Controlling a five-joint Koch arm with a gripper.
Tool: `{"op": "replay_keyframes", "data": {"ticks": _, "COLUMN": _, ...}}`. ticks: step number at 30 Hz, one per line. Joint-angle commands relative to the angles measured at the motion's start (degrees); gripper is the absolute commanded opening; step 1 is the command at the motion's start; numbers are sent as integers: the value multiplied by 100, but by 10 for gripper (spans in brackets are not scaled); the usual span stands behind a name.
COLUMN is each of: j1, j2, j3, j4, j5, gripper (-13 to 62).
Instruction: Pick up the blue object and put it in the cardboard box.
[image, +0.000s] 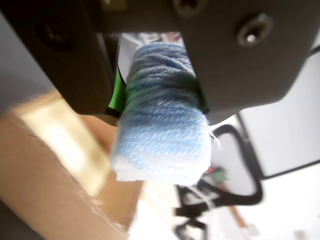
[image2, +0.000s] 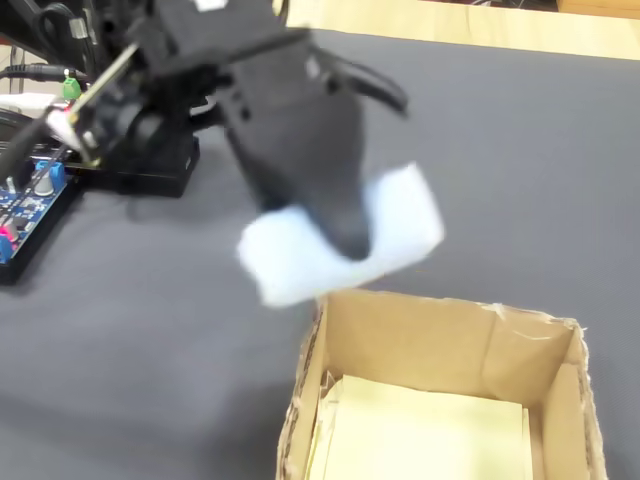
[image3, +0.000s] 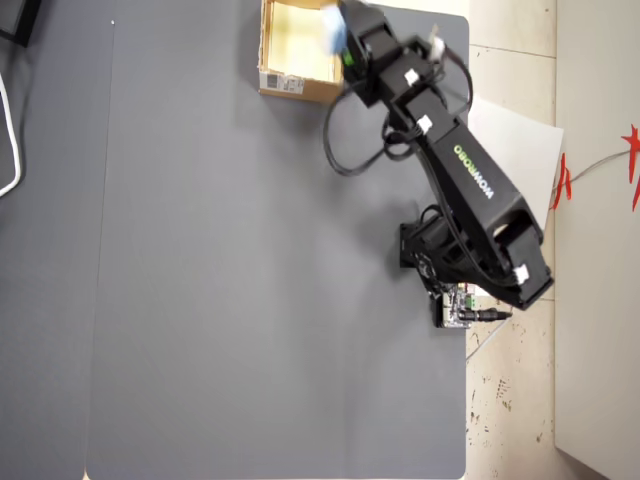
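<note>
The blue object (image: 162, 135) is a roll of light-blue yarn, clamped between my gripper's (image: 160, 95) dark jaws in the wrist view. In the fixed view the blue object (image2: 400, 225) hangs in the air just above the far rim of the cardboard box (image2: 440, 340), with my gripper (image2: 345, 235) shut across its middle. The box is tan with a pale yellowish inside. From overhead the cardboard box (image3: 295, 45) sits at the mat's top edge, a white label on its near side, and the blue object (image3: 333, 30) shows at its right rim under my gripper (image3: 345, 40).
A dark grey mat (image3: 250, 280) covers the table. A blue circuit board (image2: 25, 205) and cables lie at the left by the arm's base in the fixed view. The arm's base (image3: 440, 250) stands at the mat's right edge.
</note>
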Motion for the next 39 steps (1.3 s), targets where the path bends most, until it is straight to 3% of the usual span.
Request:
{"op": "replay_keyframes", "data": {"ticks": 1, "j1": -158, "j2": 9, "j3": -606, "j4": -563, "j5": 35, "gripper": 106}}
{"op": "replay_keyframes", "data": {"ticks": 9, "j1": -404, "j2": -325, "j3": -571, "j4": -439, "j5": 26, "gripper": 113}}
{"op": "replay_keyframes", "data": {"ticks": 16, "j1": -527, "j2": -501, "j3": -615, "j4": 105, "j5": 62, "gripper": 267}}
{"op": "replay_keyframes", "data": {"ticks": 20, "j1": -563, "j2": -545, "j3": -624, "j4": 149, "j5": 62, "gripper": 304}}
{"op": "replay_keyframes", "data": {"ticks": 27, "j1": -765, "j2": -439, "j3": -668, "j4": 114, "j5": 88, "gripper": 308}}
{"op": "replay_keyframes", "data": {"ticks": 39, "j1": -2241, "j2": 703, "j3": 272, "j4": 114, "j5": 246, "gripper": 308}}
